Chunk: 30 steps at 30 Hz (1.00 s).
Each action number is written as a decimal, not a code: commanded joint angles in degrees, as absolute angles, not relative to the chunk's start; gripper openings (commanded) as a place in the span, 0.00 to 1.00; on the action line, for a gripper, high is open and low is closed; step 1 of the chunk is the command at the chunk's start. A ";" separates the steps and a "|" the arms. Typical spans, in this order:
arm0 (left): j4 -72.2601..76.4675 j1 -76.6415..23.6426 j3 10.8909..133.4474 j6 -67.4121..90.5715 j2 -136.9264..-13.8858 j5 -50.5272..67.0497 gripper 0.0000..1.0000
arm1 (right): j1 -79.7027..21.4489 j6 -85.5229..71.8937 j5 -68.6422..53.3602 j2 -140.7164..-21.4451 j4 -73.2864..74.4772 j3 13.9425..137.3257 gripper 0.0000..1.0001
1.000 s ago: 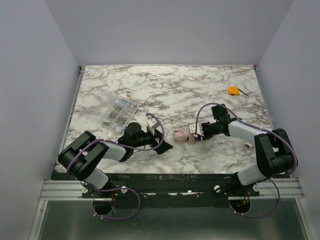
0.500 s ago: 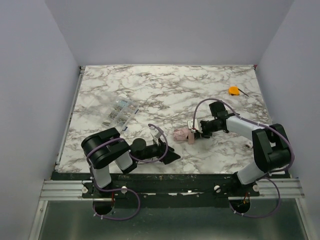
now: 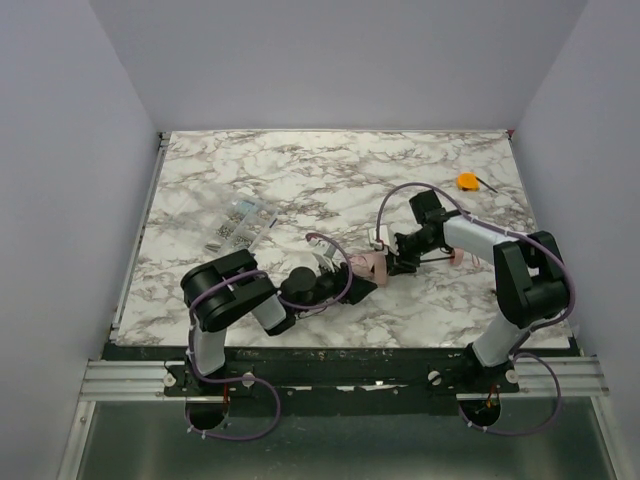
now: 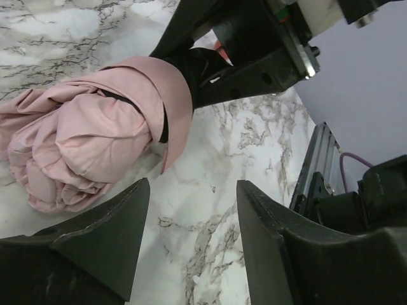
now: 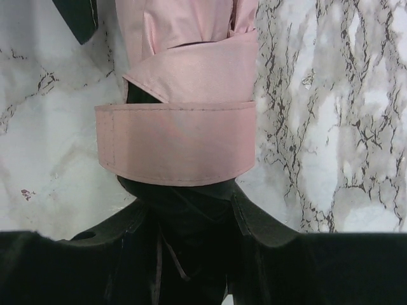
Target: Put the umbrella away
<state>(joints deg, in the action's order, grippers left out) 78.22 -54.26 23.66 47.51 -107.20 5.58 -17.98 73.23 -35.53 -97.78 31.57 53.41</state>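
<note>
The pale pink folded umbrella (image 3: 367, 264) lies on the marble table, centre-right. Its strap (image 5: 176, 141) is wrapped round the bundle. My right gripper (image 3: 393, 264) is at the umbrella's right end, and in the right wrist view (image 5: 191, 204) its fingers are closed on the dark end under the strap. My left gripper (image 3: 360, 287) lies low just in front of the umbrella. In the left wrist view (image 4: 191, 194) it is open and empty, with the pink canopy (image 4: 82, 143) up and to the left of the fingers, apart from them.
A clear packet of small metal parts (image 3: 238, 222) lies at the left of the table. A small orange object (image 3: 467, 180) sits at the back right. Grey walls close in the table on three sides. The left arm lies along the near edge.
My left arm has swung right along the near edge, bringing its open gripper up to the umbrella. The right gripper and umbrella have stayed about where they were.
</note>
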 commanded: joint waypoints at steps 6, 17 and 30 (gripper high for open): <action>73.49 -54.58 28.56 52.99 -112.06 1.65 0.51 | -19.07 67.36 -24.53 -106.59 40.65 51.79 0.02; 75.34 -54.67 32.25 57.41 -117.46 1.54 0.42 | -19.16 66.46 -24.44 -106.88 40.44 52.12 0.02; 77.65 -54.58 34.98 57.74 -119.70 1.12 0.38 | -19.17 66.18 -24.43 -106.96 40.09 52.16 0.02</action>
<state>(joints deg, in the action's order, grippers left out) 74.59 -54.48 33.61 57.14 -118.21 3.18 -18.04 68.82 -35.14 -100.40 34.94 56.80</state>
